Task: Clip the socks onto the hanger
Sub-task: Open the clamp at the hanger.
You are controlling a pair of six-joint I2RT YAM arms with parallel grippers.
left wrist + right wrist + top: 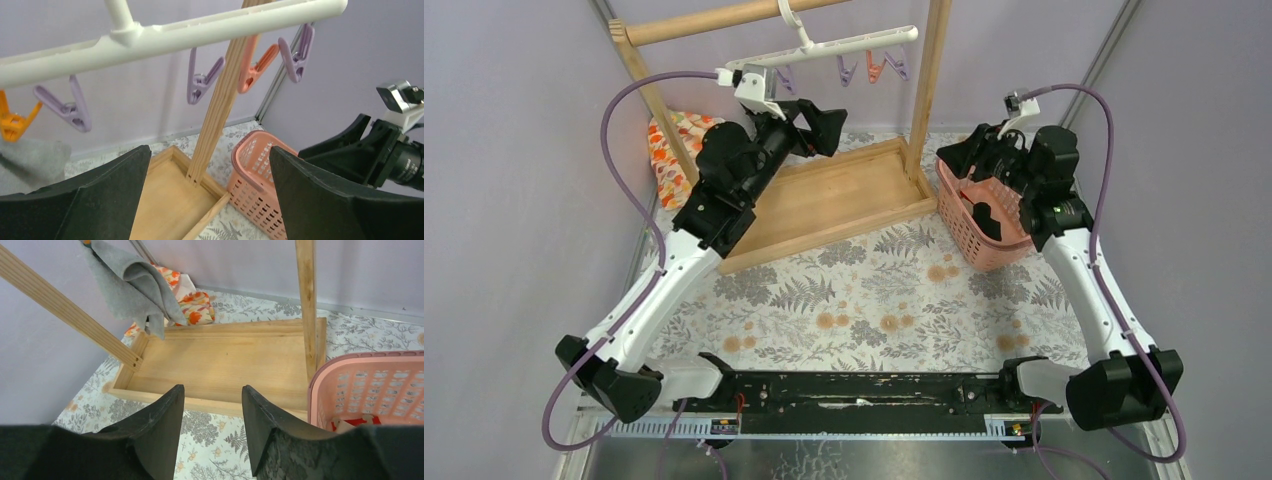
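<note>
Black fingers (100,200) of the left gripper (207,155) stand wide apart with nothing between them, raised close under the hanger (175,40). Its white bar crosses just above the jaws. Straight above the gap hangs one purple clip (202,80), and up to the right of it a coral clip (257,70) and the end purple clip (296,55), none touched by the fingers. Above the left finger hangs another purple clip, the left one (67,105). Farther left is an orange clip (12,120), with a grey fabric piece (30,160) just below it; whether the clip grips the fabric I cannot tell. Beyond the gap a wooden post (220,105) rises from a wooden tray (170,200), and a pink basket (252,175) sits just right of the tray.

The right gripper (211,390) also has its jaws parted and holds nothing. It hovers at the basket's left rim, pointing toward the tray. Low to the right of the jaws, inside the basket, lies a tan sock with a red end (350,426), only partly seen. A black sock I cannot make out for sure. Under the jaws is a fern-patterned tablecloth (874,290). Far ahead and to the left, behind the tray's corner, lies an orange-and-white flower cloth (192,302), with the grey fabric hanging in front of it
</note>
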